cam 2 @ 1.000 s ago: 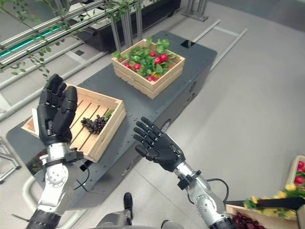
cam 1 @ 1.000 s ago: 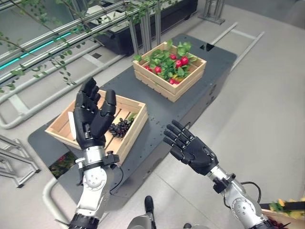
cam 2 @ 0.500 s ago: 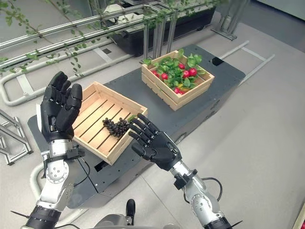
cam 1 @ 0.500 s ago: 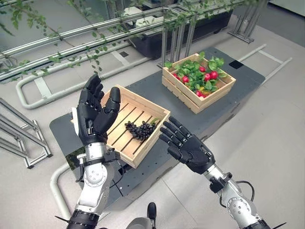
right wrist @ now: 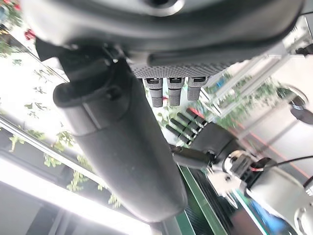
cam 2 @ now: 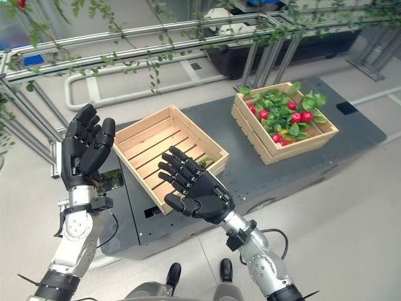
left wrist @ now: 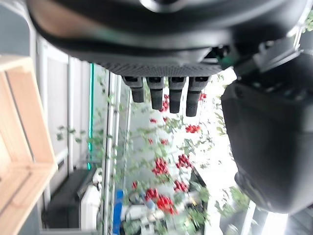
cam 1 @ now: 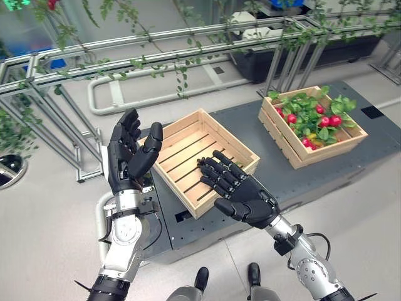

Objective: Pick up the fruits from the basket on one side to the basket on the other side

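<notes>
Wooden slat crates sit on a dark grey counter (cam 1: 351,160). The whole view has swung since the earlier frames, so the camera moved; both crates now lie further right. The near crate (cam 1: 188,150) has pale, flat slats; the dark grape bunch seen in it earlier is now hidden behind the right hand. The far crate (cam 1: 310,125) is square and holds round red fruits (cam 1: 332,120) among green leaves. The left hand (cam 1: 128,160) is raised upright beside the near crate, palm facing inward, fingers straight, holding nothing. The right hand (cam 1: 241,191) hovers over the near crate's front corner, fingers spread wide, holding nothing. Silver metal rails (cam 1: 188,37) with trailing leafy vines run behind.
</notes>
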